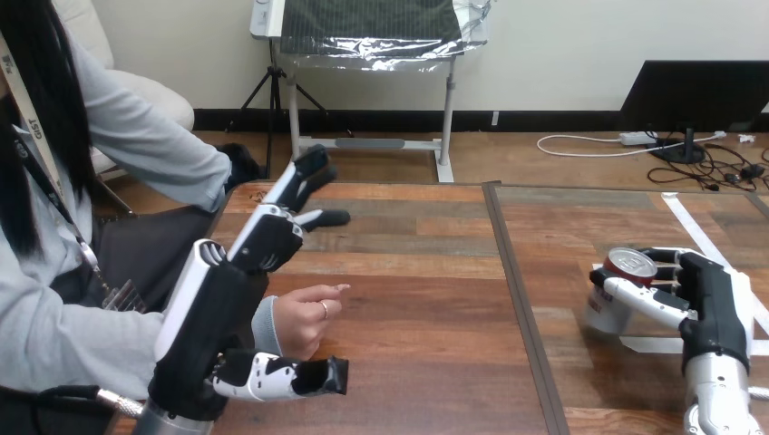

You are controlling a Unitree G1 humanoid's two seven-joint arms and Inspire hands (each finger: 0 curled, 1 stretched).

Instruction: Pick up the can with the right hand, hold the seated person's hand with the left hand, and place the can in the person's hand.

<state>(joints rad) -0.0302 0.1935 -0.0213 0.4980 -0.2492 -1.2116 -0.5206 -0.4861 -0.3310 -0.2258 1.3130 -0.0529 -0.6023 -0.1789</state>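
A silver can point(606, 311) with a red top stands at the table's right side. My right hand point(712, 304) has its fingers and thumb curled round it from the right. At the left, my left hand point(263, 240) is raised with its fingers straight and pointing away, its thumb point(299, 377) spread out low. The person's hand point(304, 322) rests loosely curled on the table, in the gap between that thumb and the fingers. I cannot tell whether it touches my palm.
The person sits at the table's left edge, their other arm reaching behind my left hand. A dark seam point(517, 299) divides the table into two halves. White tape strips point(655, 344) lie on the wood around the can.
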